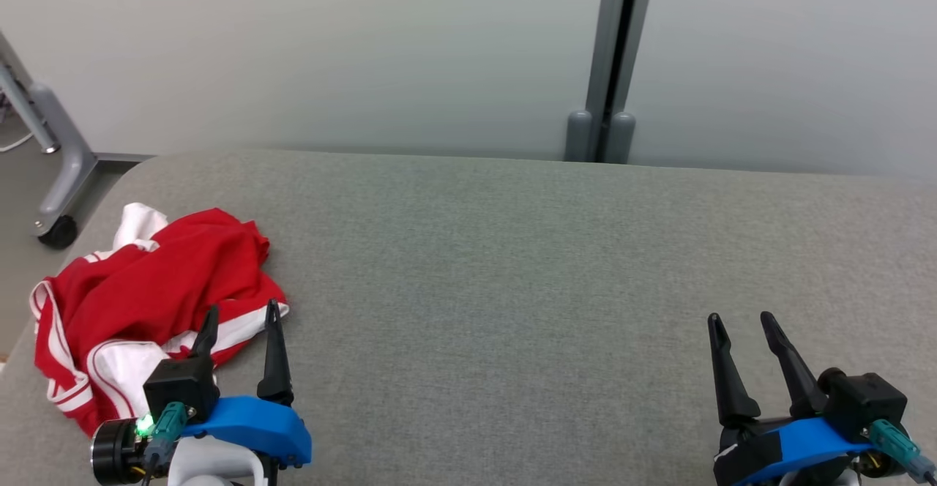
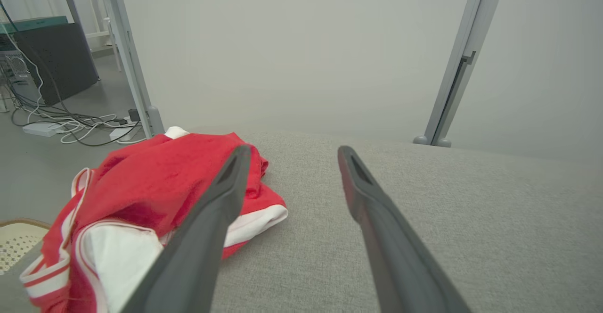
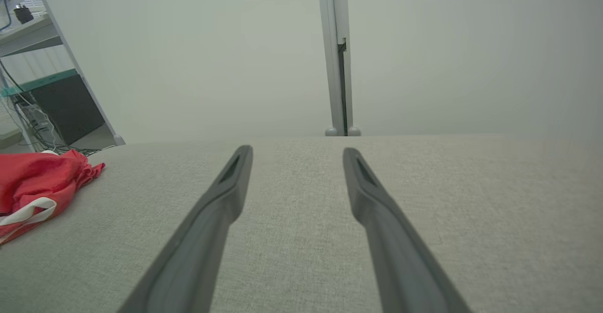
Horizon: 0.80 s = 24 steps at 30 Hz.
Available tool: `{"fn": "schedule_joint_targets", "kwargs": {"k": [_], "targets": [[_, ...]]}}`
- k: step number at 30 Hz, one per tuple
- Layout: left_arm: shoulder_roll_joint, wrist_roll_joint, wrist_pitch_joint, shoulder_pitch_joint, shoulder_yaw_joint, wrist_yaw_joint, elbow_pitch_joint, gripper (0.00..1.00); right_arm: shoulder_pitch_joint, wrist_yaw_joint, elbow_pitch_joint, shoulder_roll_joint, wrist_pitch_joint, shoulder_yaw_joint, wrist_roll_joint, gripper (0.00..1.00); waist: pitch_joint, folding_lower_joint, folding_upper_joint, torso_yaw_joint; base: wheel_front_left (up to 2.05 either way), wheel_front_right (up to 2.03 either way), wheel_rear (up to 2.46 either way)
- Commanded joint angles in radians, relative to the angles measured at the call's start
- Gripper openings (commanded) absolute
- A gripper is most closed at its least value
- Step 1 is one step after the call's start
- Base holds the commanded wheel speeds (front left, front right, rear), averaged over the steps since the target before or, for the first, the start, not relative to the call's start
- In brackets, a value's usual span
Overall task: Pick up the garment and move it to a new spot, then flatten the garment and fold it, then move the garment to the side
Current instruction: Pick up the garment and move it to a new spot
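The garment point(image 1: 146, 296) is a crumpled red piece with white stripes and white trim, heaped at the left end of the grey padded table point(image 1: 512, 288). My left gripper point(image 1: 241, 314) hovers open at the heap's near right edge, one finger over the cloth and the other over bare table, holding nothing. The left wrist view shows the garment point(image 2: 155, 185) behind the left finger. My right gripper point(image 1: 739, 319) stands open and empty at the lower right, far from the cloth. The garment point(image 3: 37, 181) lies at the far left in the right wrist view.
A pale wall with a grey upright post point(image 1: 611, 54) runs behind the table. A wheeled grey stand leg point(image 1: 55, 178) sits off the table's left end. Cables point(image 2: 70, 124) and a woven basket rim point(image 2: 14, 237) are on the floor there.
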<state>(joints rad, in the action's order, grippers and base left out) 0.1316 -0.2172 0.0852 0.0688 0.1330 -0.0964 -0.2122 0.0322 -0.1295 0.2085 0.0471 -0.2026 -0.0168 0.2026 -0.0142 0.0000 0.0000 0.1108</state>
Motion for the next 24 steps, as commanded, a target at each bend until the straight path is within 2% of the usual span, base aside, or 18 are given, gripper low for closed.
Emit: {"fn": "schedule_joint_targets", "kwargs": {"k": [1,24], "targets": [[0.008,-0.001,0.004,0.008,-0.003,0.0,0.003,1.0,-0.004,-0.002,-0.001,0.006,0.001,0.001,-0.007,1.0,0.004,0.0,0.0,0.007,0.0,0.0,0.0],[0.044,-0.022,0.021,-0.008,-0.023,-0.026,0.022,1.0,-0.01,-0.002,0.011,0.006,-0.013,0.016,0.008,1.0,0.015,0.0,0.0,0.236,0.0,0.0,0.0]]}}
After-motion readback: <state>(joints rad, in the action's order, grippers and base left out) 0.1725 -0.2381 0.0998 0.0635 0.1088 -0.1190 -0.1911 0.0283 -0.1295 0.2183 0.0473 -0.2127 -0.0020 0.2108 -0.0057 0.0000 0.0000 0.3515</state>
